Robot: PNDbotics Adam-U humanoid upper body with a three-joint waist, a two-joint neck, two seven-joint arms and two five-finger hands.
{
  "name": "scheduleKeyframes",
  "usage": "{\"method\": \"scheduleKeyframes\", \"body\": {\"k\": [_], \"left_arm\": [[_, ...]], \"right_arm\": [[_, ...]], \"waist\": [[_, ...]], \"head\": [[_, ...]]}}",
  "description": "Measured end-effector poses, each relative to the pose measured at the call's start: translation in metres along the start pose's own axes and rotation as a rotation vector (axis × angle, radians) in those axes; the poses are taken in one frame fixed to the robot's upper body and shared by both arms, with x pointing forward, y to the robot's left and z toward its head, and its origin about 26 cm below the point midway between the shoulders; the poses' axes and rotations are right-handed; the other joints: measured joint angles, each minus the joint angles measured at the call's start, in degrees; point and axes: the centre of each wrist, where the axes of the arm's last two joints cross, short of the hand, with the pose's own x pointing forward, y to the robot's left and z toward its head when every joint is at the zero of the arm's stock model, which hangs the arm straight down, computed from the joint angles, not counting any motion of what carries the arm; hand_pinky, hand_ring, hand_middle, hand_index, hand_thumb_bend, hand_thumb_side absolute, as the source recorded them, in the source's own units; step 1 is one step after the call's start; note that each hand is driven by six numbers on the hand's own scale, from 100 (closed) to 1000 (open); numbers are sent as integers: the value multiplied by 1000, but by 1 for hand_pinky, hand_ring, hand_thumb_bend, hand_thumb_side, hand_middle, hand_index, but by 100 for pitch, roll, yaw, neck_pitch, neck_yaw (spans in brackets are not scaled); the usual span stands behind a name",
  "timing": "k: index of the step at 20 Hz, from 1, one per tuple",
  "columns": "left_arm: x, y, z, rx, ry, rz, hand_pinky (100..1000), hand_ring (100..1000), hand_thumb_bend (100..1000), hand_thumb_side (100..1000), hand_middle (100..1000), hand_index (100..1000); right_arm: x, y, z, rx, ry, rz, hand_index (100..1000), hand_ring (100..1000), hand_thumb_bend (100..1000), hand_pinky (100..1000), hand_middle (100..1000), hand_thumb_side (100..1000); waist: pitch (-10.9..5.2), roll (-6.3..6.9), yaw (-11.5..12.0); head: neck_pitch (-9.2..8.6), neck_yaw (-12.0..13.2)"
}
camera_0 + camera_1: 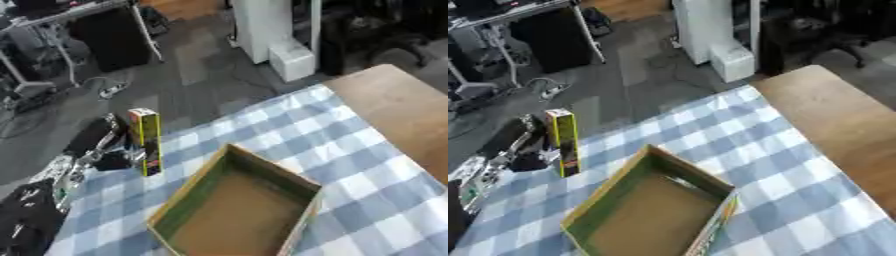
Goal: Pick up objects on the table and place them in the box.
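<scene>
The tall yellow-and-red carton [149,142] is held upright by the left hand [105,150], fingers closed on it, beside the open cardboard box [210,175]; it could be snagged on the rim and tipped outside.

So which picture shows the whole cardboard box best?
Both about equally: the cardboard box shows nearly whole in each, with only its near edge cut off. In the right eye view it sits further left, with its near end cut off about as much.

Matt cardboard box [236,210] (brown inside), checked cloth [350,150], smooth wooden table [402,110].
</scene>
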Motion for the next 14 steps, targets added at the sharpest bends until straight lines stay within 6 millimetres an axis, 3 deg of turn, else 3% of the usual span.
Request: {"method": "scheduleKeyframes", "body": {"k": [8, 14], "left_arm": [[24, 28, -26, 45, -162, 105, 100, 100, 291, 855, 100, 213], [52, 36, -33, 16, -255, 255, 100, 100, 292, 853, 100, 222]], "right_arm": [[4, -4, 7, -16, 1, 31, 645, 402, 100, 447, 408, 1000], [6, -6, 10, -16, -4, 46, 643, 402, 100, 447, 408, 1000]], "waist": [[-125, -47, 130], [-158, -70, 152]], "head": [[-56, -120], [-58, -159]]}}
